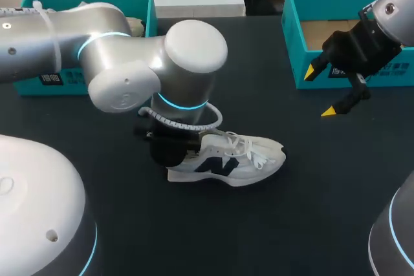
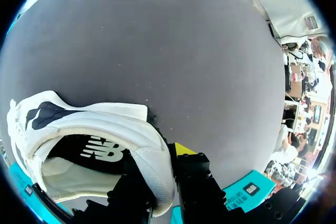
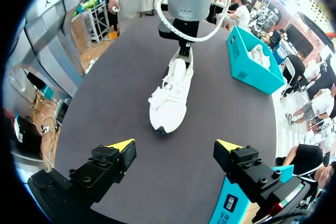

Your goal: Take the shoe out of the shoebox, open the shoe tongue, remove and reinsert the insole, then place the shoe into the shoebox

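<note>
A white sneaker (image 1: 242, 159) with a dark side logo stands upright on the black table (image 1: 291, 224), toe pointing right. My left gripper (image 2: 164, 182) is shut on its heel wall, one finger inside the shoe and the other outside, where a yellow fingertip (image 2: 184, 148) shows. The black insole (image 2: 97, 150) lies inside the shoe (image 2: 94, 121). My right gripper (image 1: 320, 92) hangs open and empty above the table beside the right box, well to the right of the shoe. In the right wrist view the shoe (image 3: 170, 98) lies ahead of the open right gripper (image 3: 176, 153), toe toward it.
A teal shoebox (image 1: 296, 43) stands open at the back right, showing its cardboard floor. A second teal box (image 1: 150, 11) stands at the back left; in the right wrist view this box (image 3: 239, 66) holds another white shoe. My left arm's big elbow (image 1: 187, 56) hangs over the table's middle.
</note>
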Robot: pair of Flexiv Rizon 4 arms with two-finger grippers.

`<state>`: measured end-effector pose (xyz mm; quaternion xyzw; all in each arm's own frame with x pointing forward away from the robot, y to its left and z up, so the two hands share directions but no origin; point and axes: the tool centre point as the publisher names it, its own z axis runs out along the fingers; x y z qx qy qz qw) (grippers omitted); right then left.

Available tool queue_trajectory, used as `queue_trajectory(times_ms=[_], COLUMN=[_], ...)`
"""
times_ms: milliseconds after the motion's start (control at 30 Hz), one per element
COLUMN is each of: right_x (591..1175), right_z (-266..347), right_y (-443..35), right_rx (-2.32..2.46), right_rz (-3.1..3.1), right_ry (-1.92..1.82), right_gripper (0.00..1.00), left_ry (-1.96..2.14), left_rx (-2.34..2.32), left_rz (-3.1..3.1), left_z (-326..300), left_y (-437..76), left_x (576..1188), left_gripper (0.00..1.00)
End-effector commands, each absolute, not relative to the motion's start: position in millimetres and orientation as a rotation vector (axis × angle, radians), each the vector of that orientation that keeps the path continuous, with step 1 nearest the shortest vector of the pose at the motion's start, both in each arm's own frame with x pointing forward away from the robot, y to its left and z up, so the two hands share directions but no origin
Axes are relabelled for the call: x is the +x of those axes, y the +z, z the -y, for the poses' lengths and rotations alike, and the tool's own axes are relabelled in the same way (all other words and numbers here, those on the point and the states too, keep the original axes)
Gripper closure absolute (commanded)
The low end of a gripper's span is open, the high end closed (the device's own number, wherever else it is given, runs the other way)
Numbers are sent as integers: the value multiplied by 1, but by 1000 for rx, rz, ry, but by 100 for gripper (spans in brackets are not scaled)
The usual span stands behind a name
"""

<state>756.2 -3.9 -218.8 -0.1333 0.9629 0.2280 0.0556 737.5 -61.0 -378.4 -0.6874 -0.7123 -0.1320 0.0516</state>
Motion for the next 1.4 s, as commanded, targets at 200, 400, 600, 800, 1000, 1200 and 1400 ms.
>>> queue_trajectory(times_ms=[200,400,600,800,1000,1200,1400], right_x=[757,757,757,757,757,757,757], right_z=[3,3,3,3,3,3,3], right_y=[-219,-219,-219,-219,-219,-219,-219], right_rx=[-404,-404,-404,-404,-404,-404,-404], right_rz=[-2925,-2925,-2925,-2925,-2925,-2925,-2925], right_ry=[688,688,688,688,688,688,688], right_gripper=[0,0,0,0,0,0,0], left_ry=[-325,-124,152,737,799,799,1051], left_rx=[-2066,-2053,-2033,-1849,-1840,-1840,-1548], left_rz=[2164,2249,2332,2363,2296,2296,2425], left_z=[61,51,38,16,16,16,2], left_y=[-382,-348,-311,-281,-278,-278,-278], left_x=[733,733,733,732,732,732,728], left_gripper=[25,0,0,0,0,0,0])
